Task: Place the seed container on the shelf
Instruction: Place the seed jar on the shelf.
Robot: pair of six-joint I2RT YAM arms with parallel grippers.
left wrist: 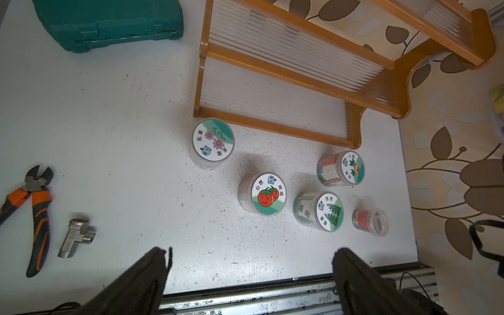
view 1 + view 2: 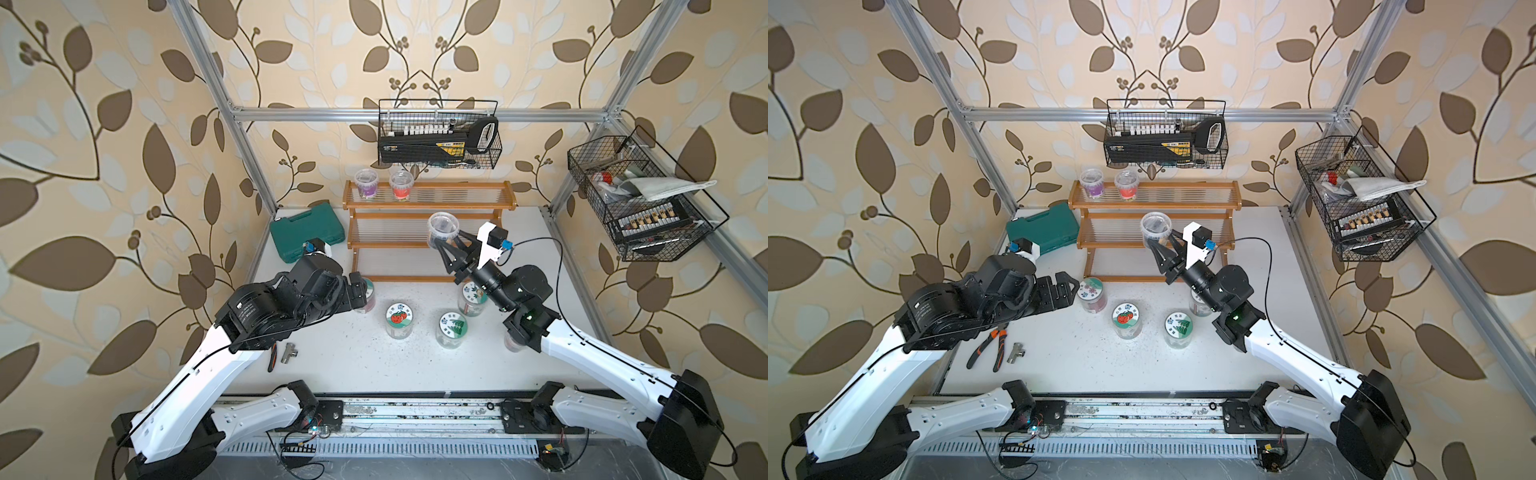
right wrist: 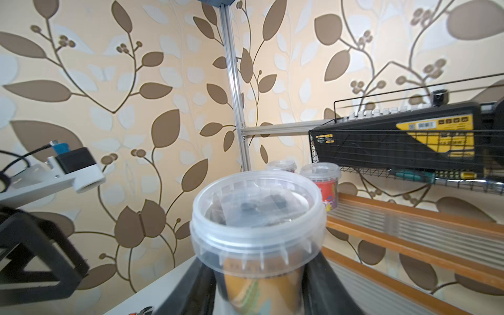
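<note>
Seed container (image 2: 443, 226), a clear lidded tub, sits upright in the grip of the right tool (image 2: 448, 243), whose fingers are clamped on its lower body. It is held off the surface (image 2: 353, 357). In both top views it lies over the middle tier of the shelf (image 2: 428, 206).

Nearest the robot's base, pliers (image 2: 986, 347) and a metal fitting (image 2: 1016, 352) lie just beside each other on the surface. The left tool (image 1: 251, 251) hangs above the surface with its fingers spread wide and nothing between them.

Farther in, four jars (image 2: 397, 318) with picture lids stand apart from one another in front of the shelf. The leftmost is close to the shelf's lowest rail. A green case (image 2: 305, 235) lies left of the shelf.

Two tubs (image 2: 366, 183) stand side by side at the left end of the top tier. Beyond them a wire basket (image 2: 438, 141) hangs on the wall.
</note>
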